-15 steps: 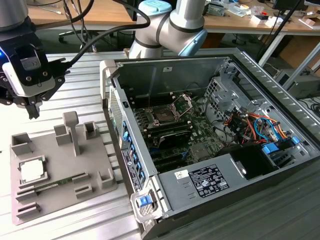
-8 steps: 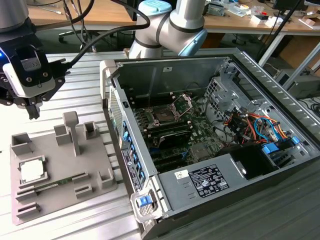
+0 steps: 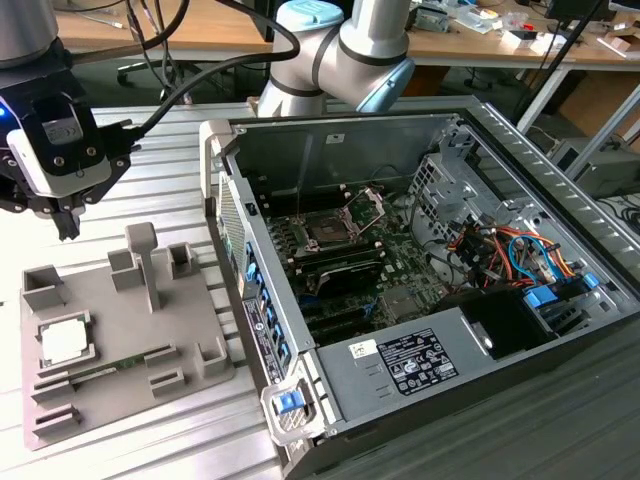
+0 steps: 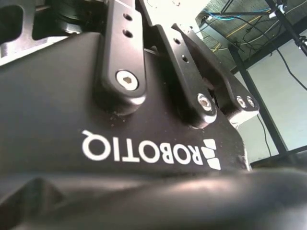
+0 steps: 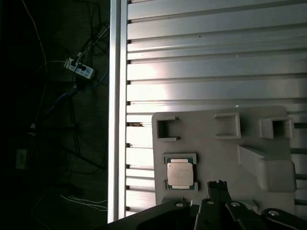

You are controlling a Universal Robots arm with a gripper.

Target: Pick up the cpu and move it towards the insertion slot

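Note:
The cpu [image 3: 62, 342] [image 5: 180, 173], a small pale silver square, lies flat in a shallow holder on the grey plastic tray [image 3: 120, 325] [image 5: 218, 155] at the exterior view's left. My gripper [image 3: 66, 228] [image 5: 218, 184] hangs high above the tray, roughly over the cpu, its fingers drawn together with nothing between them. The insertion slot [image 3: 326, 229], a square socket with a dark centre and its metal bracket tilted up, sits on the motherboard inside the open computer case [image 3: 450, 140] to the exterior view's right.
The tray carries raised blocks and a tall post [image 3: 143, 255]. The case's side wall [image 3: 235, 250] stands between tray and socket. Long black memory slots [image 3: 345, 268], cables and a power supply [image 3: 420, 360] fill the case. Everything rests on a slatted aluminium table [image 5: 206, 52].

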